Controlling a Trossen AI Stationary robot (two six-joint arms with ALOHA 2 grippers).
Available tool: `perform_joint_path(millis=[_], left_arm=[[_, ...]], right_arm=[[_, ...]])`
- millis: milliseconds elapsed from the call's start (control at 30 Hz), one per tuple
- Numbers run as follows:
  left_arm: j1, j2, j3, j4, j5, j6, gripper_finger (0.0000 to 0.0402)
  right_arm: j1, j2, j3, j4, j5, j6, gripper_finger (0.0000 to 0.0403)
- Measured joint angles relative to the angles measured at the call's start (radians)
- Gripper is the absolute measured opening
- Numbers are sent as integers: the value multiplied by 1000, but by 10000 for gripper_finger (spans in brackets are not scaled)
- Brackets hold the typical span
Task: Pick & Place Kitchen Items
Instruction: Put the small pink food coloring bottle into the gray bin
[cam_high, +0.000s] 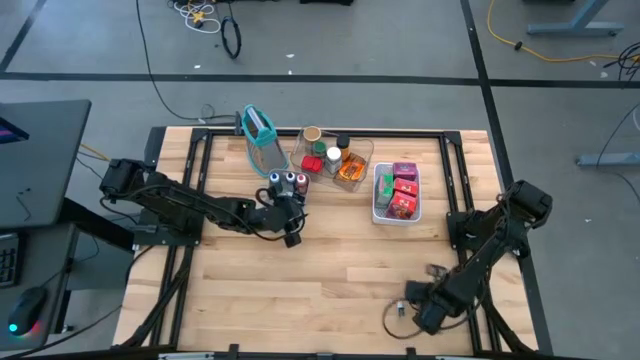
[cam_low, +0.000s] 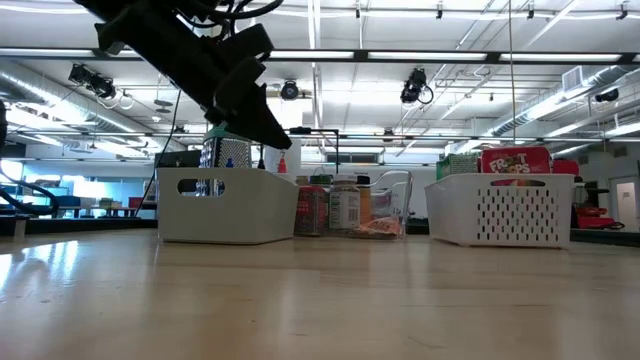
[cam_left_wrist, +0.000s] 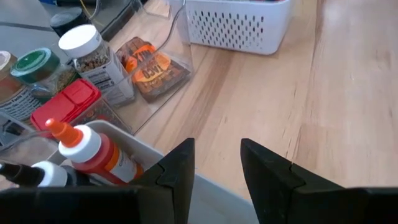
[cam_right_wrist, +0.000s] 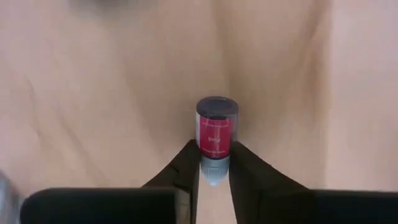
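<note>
Vial (cam_right_wrist: 215, 140) between right pincer (cam_right_wrist: 214, 167) fingers.

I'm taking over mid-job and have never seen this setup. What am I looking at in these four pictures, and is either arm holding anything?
Two dark robot arms work at a wooden table. One picture looks down from above, one looks level across the tabletop, and two come from cameras on the wrists. The right pincer sits near the table's front edge, closed on a small red vial. The left pincer is open and empty, above a white tray of bottles. Behind it stand a clear tray of jars and a white basket of packets.
</note>
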Motion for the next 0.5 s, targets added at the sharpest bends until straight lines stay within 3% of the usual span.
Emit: perform_joint_path(millis=[233, 367, 500], left_arm=[[0, 0, 0, 49, 14, -5, 137], [0, 0, 0, 61, 50, -30, 137], [0, 0, 0, 116, 129, -2, 137]], right_arm=[[-101, -43, -1, 62, 468, -119, 88], [-193, -44, 0, 146, 734, -310, 86], [-300, -45, 1, 329, 895, -549, 85]])
